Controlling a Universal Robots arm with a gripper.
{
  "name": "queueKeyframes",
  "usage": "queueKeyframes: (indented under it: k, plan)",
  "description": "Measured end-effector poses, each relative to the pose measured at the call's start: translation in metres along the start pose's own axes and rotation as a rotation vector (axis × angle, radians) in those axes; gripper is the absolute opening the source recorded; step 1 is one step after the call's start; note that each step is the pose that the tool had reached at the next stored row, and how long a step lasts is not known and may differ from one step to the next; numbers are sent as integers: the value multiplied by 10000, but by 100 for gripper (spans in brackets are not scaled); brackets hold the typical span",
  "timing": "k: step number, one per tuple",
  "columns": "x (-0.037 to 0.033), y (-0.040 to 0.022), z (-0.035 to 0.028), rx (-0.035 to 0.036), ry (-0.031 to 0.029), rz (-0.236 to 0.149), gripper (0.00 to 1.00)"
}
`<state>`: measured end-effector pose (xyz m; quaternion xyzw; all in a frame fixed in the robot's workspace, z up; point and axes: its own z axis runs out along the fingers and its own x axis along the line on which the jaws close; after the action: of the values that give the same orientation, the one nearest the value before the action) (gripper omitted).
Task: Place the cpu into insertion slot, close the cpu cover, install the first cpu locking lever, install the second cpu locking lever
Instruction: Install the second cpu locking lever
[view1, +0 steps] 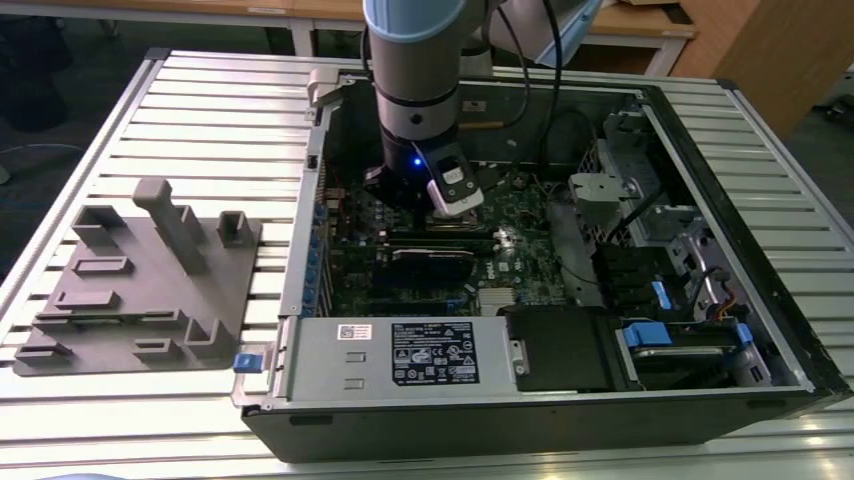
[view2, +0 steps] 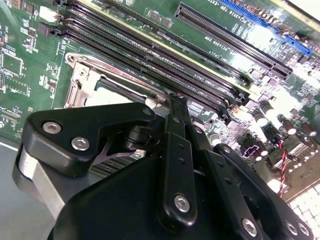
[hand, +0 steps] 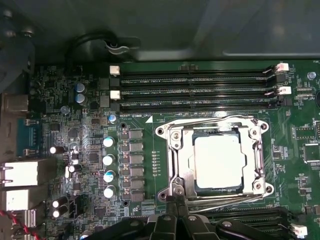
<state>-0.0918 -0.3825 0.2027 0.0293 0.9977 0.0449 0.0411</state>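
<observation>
The cpu (hand: 219, 161), a dull silver square, lies in the insertion slot (hand: 161, 132) on the green board. The cpu cover (hand: 182, 165) lies flat over it, and the chip shows through its window. Thin metal lever rods run along two sides of the socket, one by the memory slots (hand: 215, 116) and one on the gripper's side (hand: 235, 202). My gripper (hand: 176, 201) is shut, its tips together at the socket's edge with nothing visible between them. In the second wrist view the gripper (view2: 174, 100) sits against the socket frame (view2: 80, 90), hiding most of it. The exterior view shows the gripper (view1: 451, 212) low inside the computer case.
Memory slots (hand: 200, 85) run beside the socket, and capacitors (hand: 108, 165) stand on its other side. The open case (view1: 694, 200) walls in the board, with a labelled box (view1: 400, 352) and drive bays (view1: 667, 330) along the near side. A grey fixture (view1: 147, 280) rests on the slatted table at the exterior view's left.
</observation>
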Motion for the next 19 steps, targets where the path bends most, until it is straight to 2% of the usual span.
queueKeyframes:
  k: [6, 13, 19]
  plan:
    - [17, -2, 13, -72, -65, -1, 11]
    - [48, -5, 29, -193, -179, -2, 11]
    - [110, -12, 51, -200, -251, -9, 11]
